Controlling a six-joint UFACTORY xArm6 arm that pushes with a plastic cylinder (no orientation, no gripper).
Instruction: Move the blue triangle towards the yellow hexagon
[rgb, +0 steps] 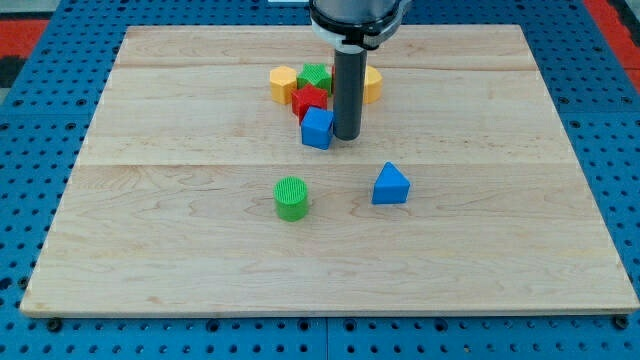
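Note:
The blue triangle (390, 185) lies on the wooden board (150, 220), right of centre. The yellow hexagon (283, 83) sits at the top centre, left end of a cluster. My tip (347, 136) rests on the board just right of a blue cube (317, 128), close to it or touching it. The tip is above and left of the blue triangle, well apart from it. The rod (349, 90) hides part of a yellow block (372, 85) behind it.
A green star-like block (316, 76) and a red star-like block (309, 99) sit in the cluster between the yellow hexagon and the rod. A green cylinder (292, 198) stands left of the blue triangle. The board lies on a blue pegboard (40, 150).

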